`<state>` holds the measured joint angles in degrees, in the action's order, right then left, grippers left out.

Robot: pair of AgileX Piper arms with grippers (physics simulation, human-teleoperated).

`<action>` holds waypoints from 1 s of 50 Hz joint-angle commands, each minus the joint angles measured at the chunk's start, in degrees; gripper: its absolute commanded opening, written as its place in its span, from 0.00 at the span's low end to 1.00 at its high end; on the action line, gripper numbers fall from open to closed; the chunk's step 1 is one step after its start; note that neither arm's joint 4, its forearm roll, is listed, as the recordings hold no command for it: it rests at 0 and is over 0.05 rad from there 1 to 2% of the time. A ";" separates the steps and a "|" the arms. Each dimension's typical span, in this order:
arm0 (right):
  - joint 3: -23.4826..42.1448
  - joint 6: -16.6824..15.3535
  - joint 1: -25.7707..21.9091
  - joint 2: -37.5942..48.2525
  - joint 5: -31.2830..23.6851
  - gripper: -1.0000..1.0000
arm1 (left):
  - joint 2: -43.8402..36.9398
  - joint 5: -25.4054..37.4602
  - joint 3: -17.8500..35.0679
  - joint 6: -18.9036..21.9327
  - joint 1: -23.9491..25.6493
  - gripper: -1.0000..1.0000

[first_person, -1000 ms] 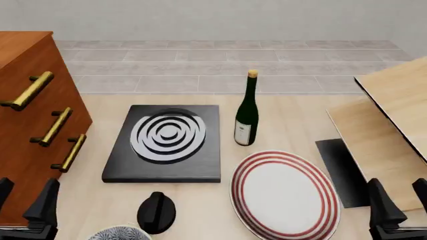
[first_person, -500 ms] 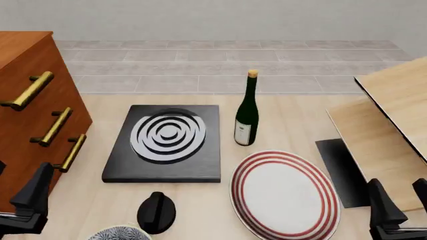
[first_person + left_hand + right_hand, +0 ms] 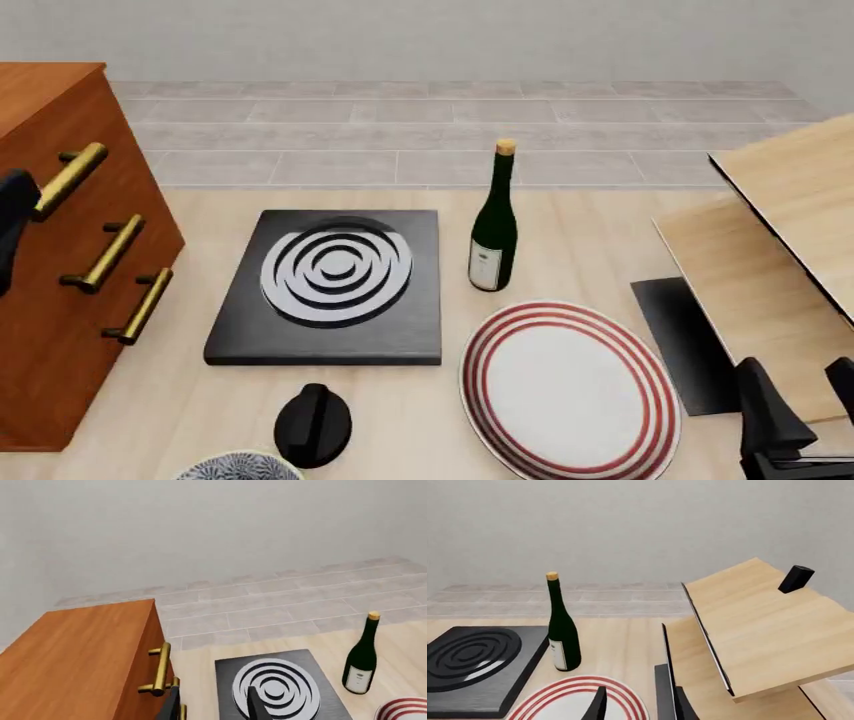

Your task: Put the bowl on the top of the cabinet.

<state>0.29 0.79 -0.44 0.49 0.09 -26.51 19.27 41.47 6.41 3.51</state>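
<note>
Only the far rim of the patterned bowl [image 3: 240,467] shows, at the bottom edge of the front view, left of centre. The reddish-brown cabinet [image 3: 60,290] with brass handles stands at the far left; its top [image 3: 73,650] shows at the lower left of the left wrist view, with nothing on it. My left gripper [image 3: 14,225] shows as a dark piece at the left edge, level with the upper handle, well above the bowl. In its wrist view the left gripper [image 3: 213,710] is open and holds nothing. My right gripper [image 3: 807,420] stands open at the bottom right, far from the bowl.
A black stove plate [image 3: 331,285] with grey rings lies mid-table. A green wine bottle [image 3: 494,225] stands right of it. A red-ringed plate [image 3: 571,390] lies in front, and a black oval knob [image 3: 314,425] sits beside the bowl. Pale wood boards [image 3: 774,250] slope up at right.
My left gripper has risen from the lower left corner up along the cabinet front to the upper handle's height. The right gripper and all objects have stayed put.
</note>
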 commanded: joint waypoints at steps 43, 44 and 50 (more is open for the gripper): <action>-0.03 0.00 -0.21 -0.11 -0.04 1.00 | 8.99 28.37 -4.53 6.28 -2.13 1.00; -0.01 0.01 -0.22 -0.10 -0.04 1.00 | 8.89 28.57 -4.80 6.21 -2.12 1.00; 0.03 0.00 -0.18 0.01 0.02 1.00 | 9.81 29.41 -7.68 6.27 -2.39 1.00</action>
<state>0.27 0.72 -0.66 0.36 0.04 -18.44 46.90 38.40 12.32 1.47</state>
